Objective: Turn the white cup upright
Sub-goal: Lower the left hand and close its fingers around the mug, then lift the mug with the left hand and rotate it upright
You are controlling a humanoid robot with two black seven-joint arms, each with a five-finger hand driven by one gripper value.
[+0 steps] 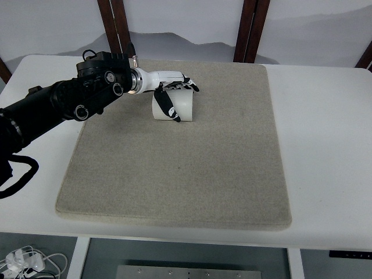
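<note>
A white cup (181, 106) lies on its side on the beige mat (174, 168) near its far edge, its upturned curved wall showing no opening. My left hand (174, 93) reaches in from the left on a black arm and wraps the cup: the thumb lies down its near side, the other fingers curl over its top. The right arm is out of view.
The mat covers most of a white table (325, 145). Dark wooden posts (250, 29) rise behind the far edge. Cables (26, 261) lie on the floor below the table's front left.
</note>
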